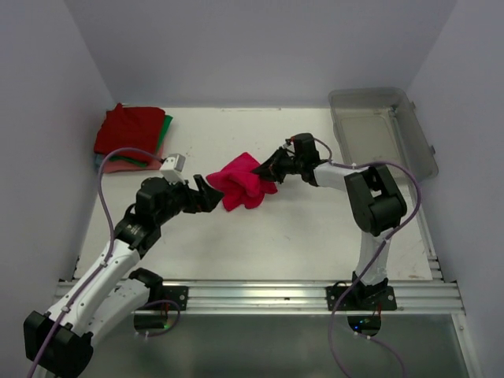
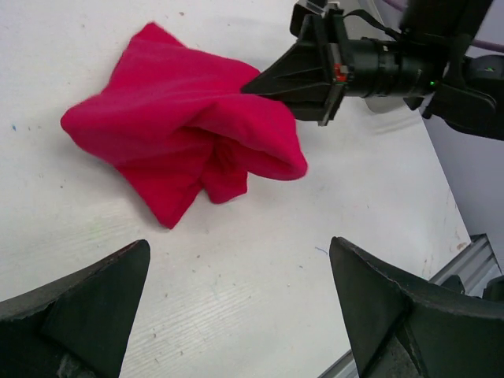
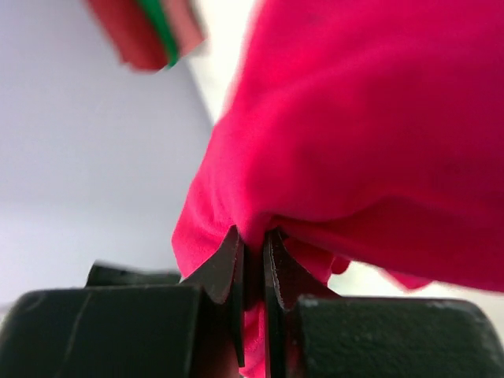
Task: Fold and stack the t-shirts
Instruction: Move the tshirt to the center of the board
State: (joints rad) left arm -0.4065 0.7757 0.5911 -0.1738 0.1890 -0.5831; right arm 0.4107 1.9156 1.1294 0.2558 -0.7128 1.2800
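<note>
A crumpled crimson-pink t-shirt (image 1: pixel 241 183) lies bunched in the middle of the table (image 1: pixel 299 228). My right gripper (image 1: pixel 270 168) is shut on a fold at its right edge; cloth is pinched between the jaws of the right gripper (image 3: pixel 253 240) in the right wrist view, with the t-shirt (image 3: pixel 378 118) filling the frame. My left gripper (image 1: pixel 211 191) stands open just left of the shirt, its wide-spread fingers (image 2: pixel 87 303) short of the t-shirt (image 2: pixel 173 126) and holding nothing. A stack of folded t-shirts (image 1: pixel 130 134), dark red over green and salmon-pink, sits at the back left.
A clear grey plastic bin (image 1: pixel 382 130) stands at the back right. White walls close in the table on three sides. A metal rail (image 1: pixel 260 295) with the arm bases runs along the near edge. The folded stack (image 3: pixel 150 31) shows blurred in the right wrist view.
</note>
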